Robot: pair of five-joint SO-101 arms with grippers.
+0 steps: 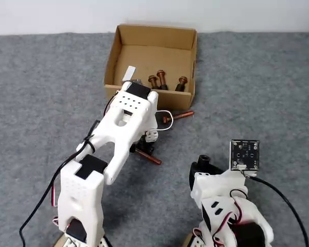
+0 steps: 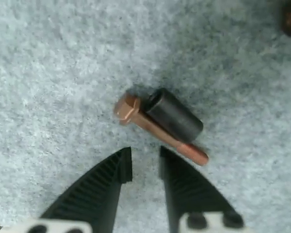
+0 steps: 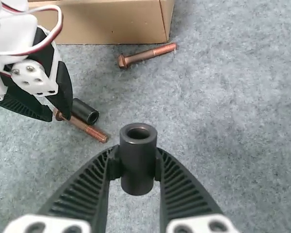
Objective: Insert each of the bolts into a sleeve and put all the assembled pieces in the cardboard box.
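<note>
Grey felt worktop (image 1: 41, 77) | left hand (image 2: 145, 162) empty, jaws slightly apart, close by a bolt (image 2: 127, 108) lying against a loose sleeve (image 2: 173, 115), not joined | cardboard box (image 1: 150, 99) holds three pieces (image 1: 161, 80), apparently assembled | second bolt (image 1: 179, 116) loose just before the box wall, open felt around it | right hand (image 3: 137, 159) pinching another sleeve (image 3: 138, 145) upright | judged: two assemblies left.

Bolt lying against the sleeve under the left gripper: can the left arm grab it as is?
Probably yes. The left gripper is open just short of the bolt, bare carpet between. The sleeve touches its far side, so it may get nudged.
</note>
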